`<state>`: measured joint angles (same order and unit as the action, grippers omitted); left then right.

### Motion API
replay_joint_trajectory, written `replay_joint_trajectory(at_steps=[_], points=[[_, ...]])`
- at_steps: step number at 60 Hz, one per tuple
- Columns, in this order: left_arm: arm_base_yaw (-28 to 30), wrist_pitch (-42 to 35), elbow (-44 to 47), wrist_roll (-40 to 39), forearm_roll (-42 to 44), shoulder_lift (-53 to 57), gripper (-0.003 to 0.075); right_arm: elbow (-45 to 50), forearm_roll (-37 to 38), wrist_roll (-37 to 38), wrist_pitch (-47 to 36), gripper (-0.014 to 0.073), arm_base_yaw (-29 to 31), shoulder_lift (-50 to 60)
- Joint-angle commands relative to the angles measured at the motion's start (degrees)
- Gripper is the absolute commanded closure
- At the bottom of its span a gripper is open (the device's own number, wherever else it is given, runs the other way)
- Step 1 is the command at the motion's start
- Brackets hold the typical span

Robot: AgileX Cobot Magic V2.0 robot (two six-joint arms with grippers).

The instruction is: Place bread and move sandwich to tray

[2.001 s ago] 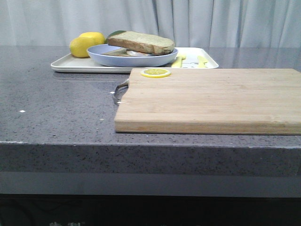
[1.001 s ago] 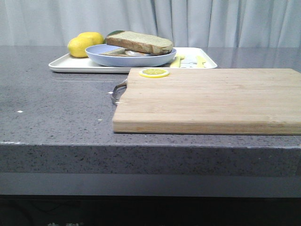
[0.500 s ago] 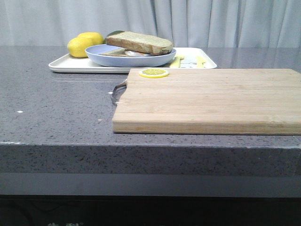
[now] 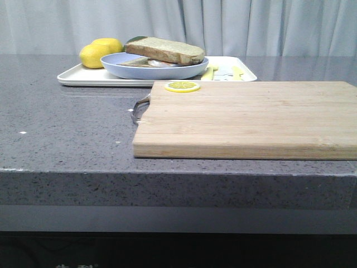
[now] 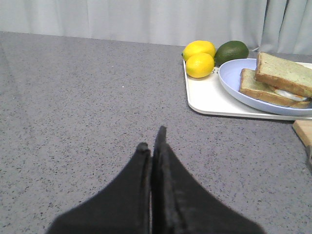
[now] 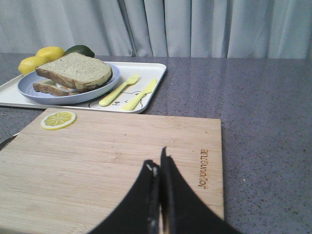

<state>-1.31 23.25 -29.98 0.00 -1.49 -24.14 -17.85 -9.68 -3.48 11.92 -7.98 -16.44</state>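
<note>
The sandwich [image 4: 164, 51], two tan brown-crusted slices with fried egg between, lies on a pale blue plate [image 4: 153, 68] that sits on the white tray [image 4: 78, 76] at the back left. It also shows in the left wrist view [image 5: 278, 80] and the right wrist view [image 6: 73, 73]. The top slice is the plain bread [image 6: 78, 68]. My left gripper [image 5: 152, 141] is shut and empty above bare counter, well short of the tray [image 5: 209, 100]. My right gripper [image 6: 157, 163] is shut and empty above the wooden cutting board [image 6: 122, 156]. Neither gripper shows in the front view.
Two lemons [image 4: 100, 51] and an avocado [image 5: 233, 51] sit on the tray's far left end. A yellow fork [image 6: 119, 90] and knife [image 6: 139, 95] lie on its right part. A lemon slice [image 4: 182, 86] lies on the cutting board [image 4: 251, 117], which has a metal handle [image 4: 140, 109].
The front view has shifted slightly, the whole scene sliding a little left. No object has moved relative to the others.
</note>
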Motion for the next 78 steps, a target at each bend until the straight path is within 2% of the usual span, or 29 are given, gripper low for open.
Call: replay_joint_trajectory(at_steps=[1,26,56,72,78], points=[[0.11,-4.25,-1.57,-0.66,-0.63,-0.41,0.0739,-1.57,-0.08,-0.2,-4.89,0.0668,0.32,-0.42],[0.11,-6.0,-0.12,-0.66,-0.91,0.63,0.0739,-1.57,-0.08,-0.2,-4.89,0.0668,0.32,-0.42],[0.11,-12.69,23.38,-1.08,-4.18,25.7,0.0739,-1.57,-0.08,-0.2,-4.89,0.0668,0.32,-0.42],[0.11,-22.64,30.97,-1.08,-4.54,25.71,0.0739,-1.57,-0.08,-0.2,-4.89,0.0668,0.32,-0.42],[0.11,-20.76,30.82,-1.08,-4.54,25.71,0.0739,-1.57,-0.08,-0.2,-4.89,0.0668,0.32,-0.42]])
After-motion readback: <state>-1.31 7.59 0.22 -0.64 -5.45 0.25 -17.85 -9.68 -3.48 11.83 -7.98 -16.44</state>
